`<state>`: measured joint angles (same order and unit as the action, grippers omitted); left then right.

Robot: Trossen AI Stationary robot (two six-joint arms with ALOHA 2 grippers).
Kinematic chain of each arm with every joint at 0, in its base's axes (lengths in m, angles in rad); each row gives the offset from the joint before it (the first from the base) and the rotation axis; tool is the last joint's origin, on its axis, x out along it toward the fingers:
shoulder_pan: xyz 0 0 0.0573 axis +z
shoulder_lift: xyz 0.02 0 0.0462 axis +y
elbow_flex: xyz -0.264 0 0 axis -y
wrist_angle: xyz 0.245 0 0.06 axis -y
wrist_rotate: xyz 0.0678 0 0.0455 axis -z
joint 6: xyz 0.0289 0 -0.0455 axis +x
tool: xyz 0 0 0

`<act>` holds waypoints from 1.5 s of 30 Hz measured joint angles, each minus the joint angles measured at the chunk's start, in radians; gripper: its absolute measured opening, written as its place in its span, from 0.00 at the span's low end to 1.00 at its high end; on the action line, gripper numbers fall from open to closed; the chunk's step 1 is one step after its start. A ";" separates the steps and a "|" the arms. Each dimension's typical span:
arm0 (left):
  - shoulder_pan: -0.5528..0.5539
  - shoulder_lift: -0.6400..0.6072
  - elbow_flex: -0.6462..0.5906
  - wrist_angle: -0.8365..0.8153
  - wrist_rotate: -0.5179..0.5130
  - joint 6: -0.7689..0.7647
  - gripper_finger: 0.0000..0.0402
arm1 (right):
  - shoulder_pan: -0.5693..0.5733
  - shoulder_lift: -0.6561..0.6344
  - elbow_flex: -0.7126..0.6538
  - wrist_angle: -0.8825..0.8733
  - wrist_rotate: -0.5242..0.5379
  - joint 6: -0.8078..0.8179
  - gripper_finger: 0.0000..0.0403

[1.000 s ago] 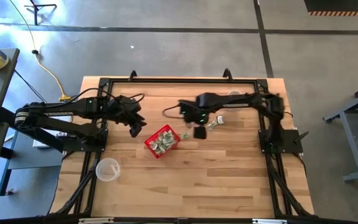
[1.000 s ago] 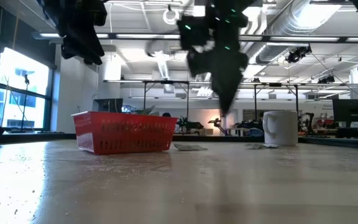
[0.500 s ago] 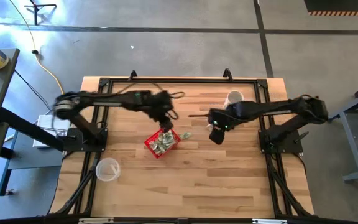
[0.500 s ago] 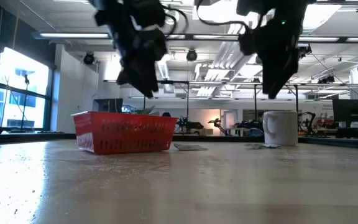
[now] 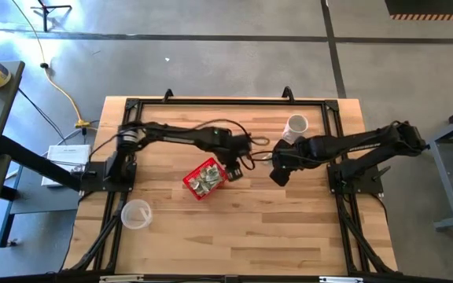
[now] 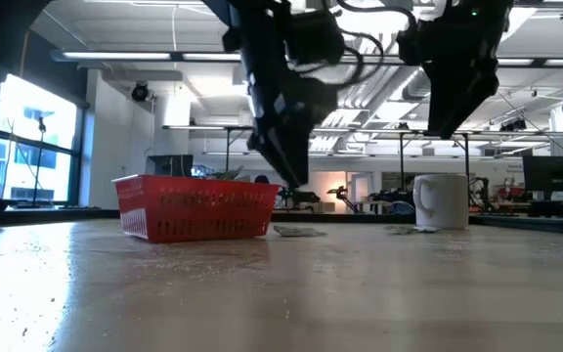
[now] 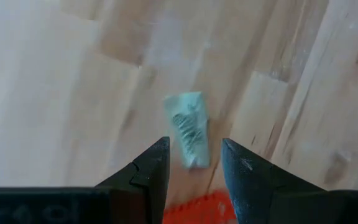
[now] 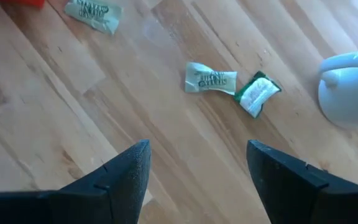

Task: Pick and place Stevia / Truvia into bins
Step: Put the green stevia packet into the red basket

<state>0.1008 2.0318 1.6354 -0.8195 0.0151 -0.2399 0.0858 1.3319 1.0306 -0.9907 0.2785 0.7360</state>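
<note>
Sachet sorting, largely done.
Red basket [image 5: 205,179] holds most sachets; one sachet [image 7: 190,129] lies at its 3 o'clock beneath the open, empty left gripper [image 7: 191,163]; two more [image 8: 211,79] below the open, empty right gripper [image 8: 194,163].

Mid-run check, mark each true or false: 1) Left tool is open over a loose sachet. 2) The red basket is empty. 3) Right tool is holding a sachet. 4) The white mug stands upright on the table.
1) True: the left tool is open above a pale green sachet lying on the table.
2) False: the red basket already holds sachets.
3) False: the right tool is open and empty above the table.
4) True: the white mug stands upright.
</note>
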 joint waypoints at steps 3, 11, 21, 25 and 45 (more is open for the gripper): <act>-0.025 0.051 0.002 0.004 -0.003 -0.001 0.45 | 0.009 -0.001 0.000 -0.013 0.001 0.009 0.64; -0.036 0.144 0.002 0.048 -0.020 0.007 0.44 | 0.020 -0.004 0.000 -0.034 0.006 0.019 0.64; -0.035 0.156 0.048 0.020 -0.101 0.116 0.08 | 0.020 -0.004 0.000 -0.065 0.027 0.023 0.64; -0.035 0.156 0.157 -0.112 -0.100 0.153 0.07 | 0.020 -0.004 0.000 -0.064 0.035 0.022 0.63; 0.002 -0.293 -0.323 -0.179 0.165 -0.302 0.20 | -0.076 0.057 0.001 0.024 -0.129 -0.352 0.63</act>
<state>0.1028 1.7391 1.3123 -0.9981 0.1800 -0.5419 0.0098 1.3887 1.0313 -0.9665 0.1497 0.3841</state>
